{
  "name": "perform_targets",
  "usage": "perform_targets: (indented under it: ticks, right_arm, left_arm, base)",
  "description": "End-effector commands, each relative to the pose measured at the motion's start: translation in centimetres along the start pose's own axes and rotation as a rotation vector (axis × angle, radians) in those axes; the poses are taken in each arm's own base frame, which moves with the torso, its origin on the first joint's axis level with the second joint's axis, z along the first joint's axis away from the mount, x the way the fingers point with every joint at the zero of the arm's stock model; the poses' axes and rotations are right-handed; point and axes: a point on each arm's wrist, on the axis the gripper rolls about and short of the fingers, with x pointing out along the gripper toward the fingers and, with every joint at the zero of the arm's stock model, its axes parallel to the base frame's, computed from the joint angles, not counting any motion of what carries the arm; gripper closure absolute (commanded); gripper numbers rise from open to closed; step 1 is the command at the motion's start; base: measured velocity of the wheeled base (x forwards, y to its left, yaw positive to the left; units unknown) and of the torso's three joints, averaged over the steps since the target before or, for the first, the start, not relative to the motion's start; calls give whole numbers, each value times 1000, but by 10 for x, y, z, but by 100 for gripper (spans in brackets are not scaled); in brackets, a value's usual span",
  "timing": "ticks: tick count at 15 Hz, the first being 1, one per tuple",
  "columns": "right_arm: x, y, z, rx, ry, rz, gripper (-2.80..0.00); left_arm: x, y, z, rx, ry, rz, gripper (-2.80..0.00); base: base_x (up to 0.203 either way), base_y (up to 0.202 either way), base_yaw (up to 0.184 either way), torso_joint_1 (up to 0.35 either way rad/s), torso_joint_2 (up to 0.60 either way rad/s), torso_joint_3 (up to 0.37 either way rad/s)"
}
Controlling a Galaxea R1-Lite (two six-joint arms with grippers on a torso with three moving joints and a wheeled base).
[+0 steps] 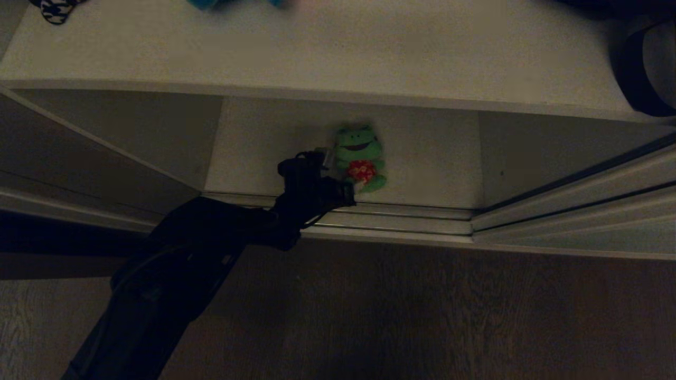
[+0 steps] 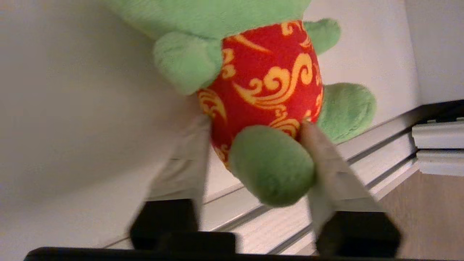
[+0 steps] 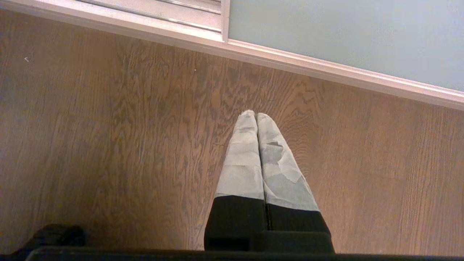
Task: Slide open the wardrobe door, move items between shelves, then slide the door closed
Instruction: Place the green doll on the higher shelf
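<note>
Head view is showing the wardrobe already standing open, the left end effector (image 1: pixel 346 177) pinching the green frog toy (image 1: pixel 360 157) on the lower shelf (image 1: pixel 433 158). Moving it and closing the sliding door (image 3: pixel 344 40) are remaining. Right end effector (image 3: pixel 256 116) is hanging pressed together.

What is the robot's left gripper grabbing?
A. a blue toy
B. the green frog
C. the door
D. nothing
B: in the left wrist view the left gripper has a finger on each side of the green frog, by its red belly.
</note>
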Motion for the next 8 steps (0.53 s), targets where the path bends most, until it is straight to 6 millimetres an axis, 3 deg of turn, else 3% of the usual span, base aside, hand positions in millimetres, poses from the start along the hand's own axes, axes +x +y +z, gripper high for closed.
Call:
perform_targets:
  ticks: [1, 4, 8]
  right_arm:
    - [0, 0, 0, -1, 0, 1, 0]
    - [0, 0, 0, -1, 0, 1, 0]
    - [0, 0, 0, -1, 0, 1, 0]
  left_arm:
    - [0, 0, 1, 1, -4, -4, 0]
    - [-1, -2, 9, 1, -18, -10, 0]
    - [-16, -11, 43, -32, -21, -5, 0]
  base:
    - [0, 0, 0, 0, 0, 0]
    - [0, 0, 0, 0, 0, 0]
    - [0, 0, 0, 0, 0, 0]
